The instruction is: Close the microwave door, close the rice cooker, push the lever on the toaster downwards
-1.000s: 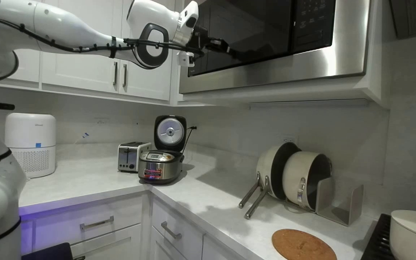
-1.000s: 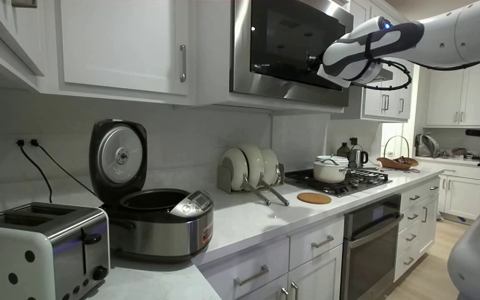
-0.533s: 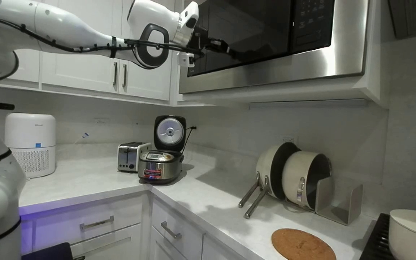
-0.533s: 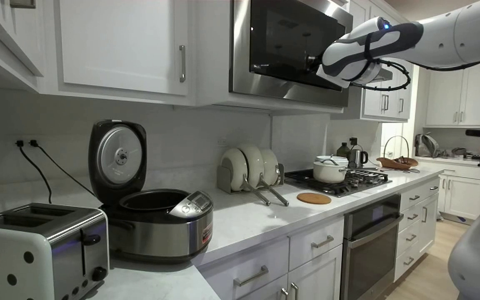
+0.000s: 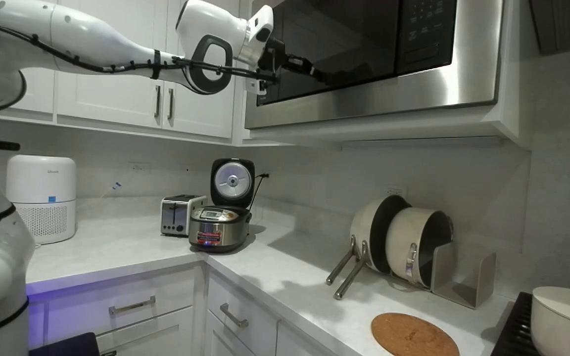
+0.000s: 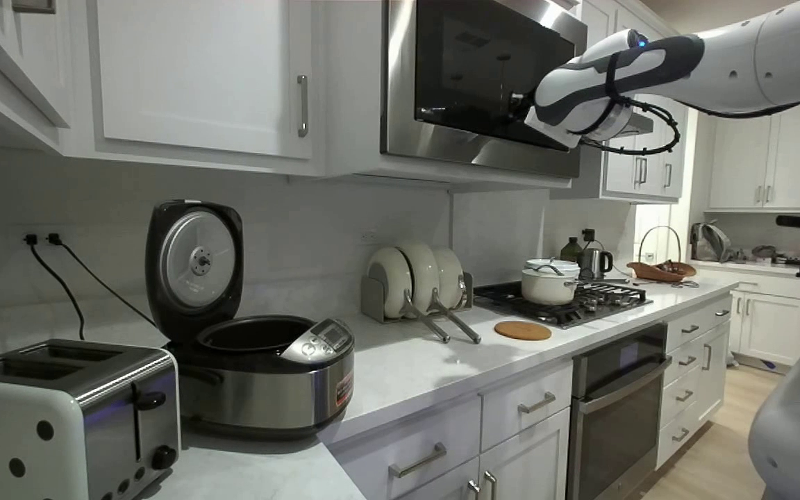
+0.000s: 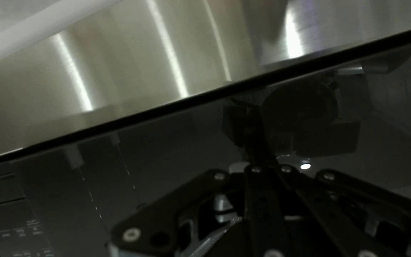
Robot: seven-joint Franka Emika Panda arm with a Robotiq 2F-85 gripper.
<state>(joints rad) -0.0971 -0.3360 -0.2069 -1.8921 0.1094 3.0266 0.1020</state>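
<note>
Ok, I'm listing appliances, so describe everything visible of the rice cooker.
The rice cooker is rounded, metallic-looking and black, with a red label. Its black lid stands open, baring a round metallic disc; the bowl opening is dark. A sloped silver panel carries a display. It sits upright on the counter near the toaster, clear of the claw.

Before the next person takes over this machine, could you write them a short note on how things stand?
Hand: shut, holding nothing, at the microwave door; I can't tell whether it touches.
Where things are: cooker and toaster stand next to each other on the counter, below the hand.
Done: the microwave door looks shut.
Still to do: close the cooker, whose lid stands open; push down the toaster's lever, which is up.
</note>
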